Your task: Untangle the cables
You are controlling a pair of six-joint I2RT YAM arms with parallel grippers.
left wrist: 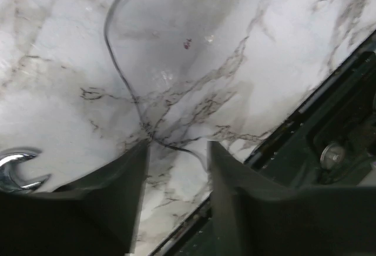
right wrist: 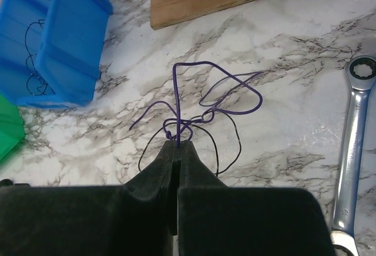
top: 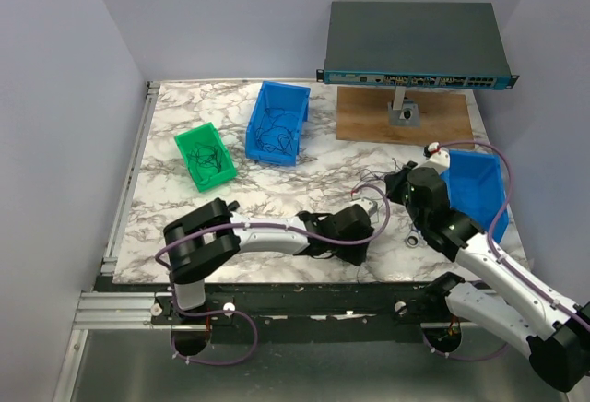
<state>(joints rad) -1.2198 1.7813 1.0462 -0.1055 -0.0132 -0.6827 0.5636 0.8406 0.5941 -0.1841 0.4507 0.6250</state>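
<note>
one black strand (left wrist: 114, 65) runs ahead from inside the spread left gripper (left wrist: 176, 150); the right gripper (right wrist: 178, 144) pinches the cables (right wrist: 175, 100).

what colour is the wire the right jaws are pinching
The wire is purple, clearest in the right wrist view.

The pale marks on the front panel of the network switch (top: 415, 78), at the worktop's (top: 313, 181) far right edge, are too small to read.
</note>
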